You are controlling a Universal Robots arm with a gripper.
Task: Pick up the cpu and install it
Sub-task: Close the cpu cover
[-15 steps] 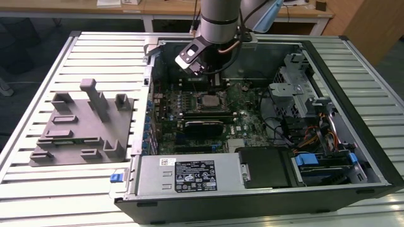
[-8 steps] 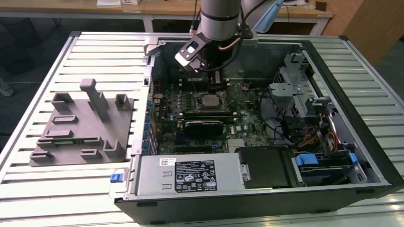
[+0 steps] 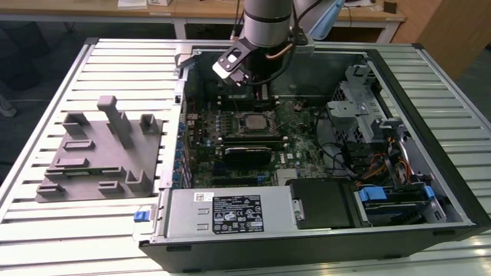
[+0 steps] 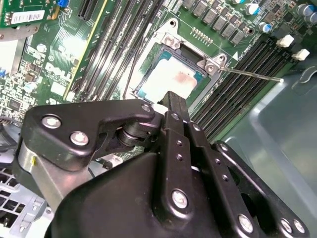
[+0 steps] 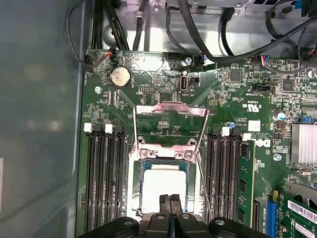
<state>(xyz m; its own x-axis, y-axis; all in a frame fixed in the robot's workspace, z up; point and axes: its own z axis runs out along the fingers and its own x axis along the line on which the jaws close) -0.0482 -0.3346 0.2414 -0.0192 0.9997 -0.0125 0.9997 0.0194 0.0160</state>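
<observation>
1 arm [image 3: 267, 23] over open PC case [image 3: 322, 230] in exterior view, gripper [image 3: 259, 92] hanging above mobo [image 3: 299, 144], near socket [image 3: 240, 127]. Cpu [image 3: 254, 121] seated in socket mid-board, pale top visible. Grey tray [image 3: 100, 152] on slatted table [image 3: 46, 230] at exterior view's left, beside case.

Second wrist view: gripper [image 4: 172, 101] clenched, nothing grasped, tip just over cpu [image 4: 171, 79] edge; contact can't tell. Cpu flat in socket frame, lever rod [image 4: 252, 74] sticking out across RAM slots [image 4: 257, 59].

First wrist view: gripper [image 5: 170, 202] tips pressed together, empty, over cpu [image 5: 162, 186]. Load plate [image 5: 171, 110] flipped open beyond socket, RAM slots [image 5: 104, 173] on both sides, coin cell [image 5: 119, 77] further up board.
</observation>
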